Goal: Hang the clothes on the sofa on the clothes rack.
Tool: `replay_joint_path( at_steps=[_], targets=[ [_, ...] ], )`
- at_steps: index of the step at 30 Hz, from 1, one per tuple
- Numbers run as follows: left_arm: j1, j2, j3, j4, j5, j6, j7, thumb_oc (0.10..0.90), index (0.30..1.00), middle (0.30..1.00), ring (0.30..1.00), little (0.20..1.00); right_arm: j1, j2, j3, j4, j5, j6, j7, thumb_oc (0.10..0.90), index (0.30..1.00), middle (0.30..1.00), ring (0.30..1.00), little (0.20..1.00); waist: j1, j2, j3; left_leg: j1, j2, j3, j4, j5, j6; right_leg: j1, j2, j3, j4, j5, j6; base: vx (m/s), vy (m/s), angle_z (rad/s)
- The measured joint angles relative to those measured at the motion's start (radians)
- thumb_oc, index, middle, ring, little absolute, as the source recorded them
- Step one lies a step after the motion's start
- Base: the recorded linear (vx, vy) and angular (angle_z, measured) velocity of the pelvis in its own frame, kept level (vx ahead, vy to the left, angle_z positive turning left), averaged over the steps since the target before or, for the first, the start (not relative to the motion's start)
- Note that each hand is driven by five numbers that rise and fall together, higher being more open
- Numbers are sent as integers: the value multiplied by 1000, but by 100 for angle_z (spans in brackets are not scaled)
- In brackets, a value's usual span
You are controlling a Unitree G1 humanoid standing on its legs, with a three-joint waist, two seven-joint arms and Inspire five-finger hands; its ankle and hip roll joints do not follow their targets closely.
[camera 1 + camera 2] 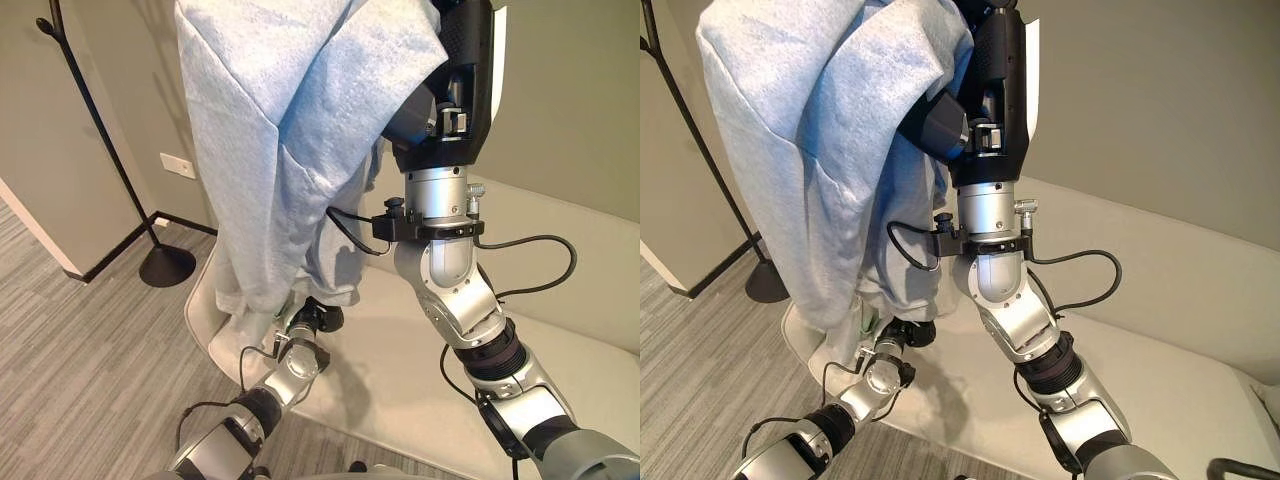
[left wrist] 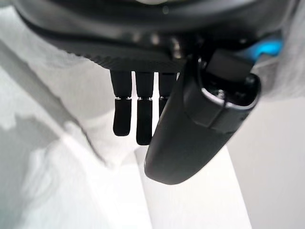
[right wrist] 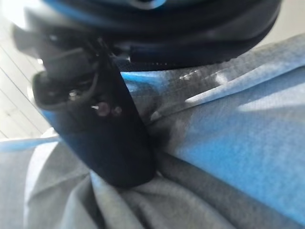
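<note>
Right hand holds grey garment up high over the sofa; left hand low under its hem.

Sofa (image 1: 560,290), pale cream, fills the right and lower middle, floor carpet (image 1: 80,330) grey on the left. Light grey sweatshirt-type garment (image 1: 290,130) hangs in mid-air from the top edge, its hem just above the sofa seat's left end. Clothes rack (image 1: 110,150), thin black pole with round base on the floor, stands left of the garment, apart from it. Right hand (image 1: 995,60) raised at the top, thumb pressed into the cloth in the right wrist view, fingers clamped on the garment. Left hand (image 2: 138,112) low by the hem, fingers straight and loose, holding nothing.
</note>
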Motion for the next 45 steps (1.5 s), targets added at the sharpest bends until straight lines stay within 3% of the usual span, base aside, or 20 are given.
replay_joint_path(
  at_steps=[1, 2, 4, 8, 14, 19, 23, 26, 31, 41, 43, 45],
  targets=[
    [11, 14, -1, -39, 1, -1, -1, 400, 300, 300, 300, 300, 2, -5, -3, 0, -4, -1, 0, 400, 300, 300, 300, 300, -1, -1, 0, -3, 0, -1, 0, 0, 0, -1, -1, -4, -1, 0, 0, -10, 2, 11],
    [27, 37, -1, -97, 2, -4, -2, 800, 900, 900, 900, 900, 6, -10, -10, 1, -6, -1, -3, 400, 300, 300, 300, 300, 5, -2, 0, -5, -1, -4, 0, 1, 1, -1, -4, -8, -1, 0, 0, -14, 4, 9],
    [63, 87, -15, -210, 3, -8, -28, 800, 900, 900, 900, 900, 6, -23, -28, 2, -15, 0, -3, 400, 300, 300, 300, 300, 22, -2, 0, -9, -2, -10, 0, 1, 1, 0, -4, -10, -4, 1, 2, -11, 4, 10],
    [201, 241, -65, -556, -15, -43, -197, 800, 900, 900, 900, 900, 6, -46, -142, 24, -97, 10, -14, 400, 300, 300, 300, 300, 83, 3, 2, -20, -6, -36, 0, 1, 2, 16, -7, -41, -25, 4, 4, -18, 12, 21],
    [329, 415, -73, -817, -160, -57, -419, 800, 900, 900, 900, 900, 4, -46, -223, 112, -136, 55, -28, 400, 300, 300, 300, 300, 134, 19, 12, -31, -18, -77, 1, 1, 2, 38, -14, -84, -41, 4, 5, -2, 19, 22],
    [449, 484, 64, -949, -198, -64, -460, 800, 900, 900, 900, 900, 10, -46, -240, 164, -137, 78, -31, 400, 300, 300, 300, 300, 153, 40, 31, -39, -24, -100, 1, 5, 7, 52, -22, -109, -59, 10, 15, 15, 12, 16],
    [519, 538, 241, -972, -173, -89, -421, 800, 900, 900, 900, 900, 19, -48, -264, 168, -138, 80, -24, 400, 300, 300, 300, 300, 173, 42, 42, -37, -29, -115, -1, 5, 8, 67, -23, -126, -73, 13, 19, 6, 7, 9],
    [555, 542, 367, -968, -100, -106, -355, 800, 900, 900, 900, 900, 46, -49, -299, 165, -150, 80, -17, 400, 300, 300, 300, 300, 186, 30, 56, -38, -31, -120, -1, 5, 8, 70, -25, -133, -73, 13, 19, -1, -3, 5],
    [568, 514, 397, -909, -29, -127, -304, 800, 900, 900, 900, 900, 49, -50, -302, 164, -159, 80, 6, 400, 300, 300, 300, 300, 183, 23, 61, -35, -35, -126, -1, 5, 8, 83, -26, -142, -89, 17, 25, 0, -13, 4],
    [522, 396, 221, -577, -30, -112, -322, 800, 900, 900, 900, 900, 14, -43, -293, 158, -129, 74, 22, 400, 300, 300, 300, 300, 175, -2, 72, -32, -33, -123, -1, 5, 8, 84, -23, -139, -89, 18, 25, 2, -8, 0],
    [399, 293, 196, -401, -28, -90, -264, 800, 900, 900, 900, 900, 6, -1, -239, 133, -43, 66, 25, 400, 300, 300, 300, 300, 152, -20, 76, -20, -28, -109, -1, 3, 5, 85, -19, -122, -86, 18, 24, -17, -46, -17],
    [313, 255, 177, -317, 13, -79, -214, 800, 900, 900, 900, 900, 13, 6, -189, 89, 7, 40, 37, 400, 300, 300, 300, 300, 122, -45, 75, -20, -22, -104, -1, 3, 5, 83, -13, -118, -86, 19, 22, -9, -46, -12]
  ],
)
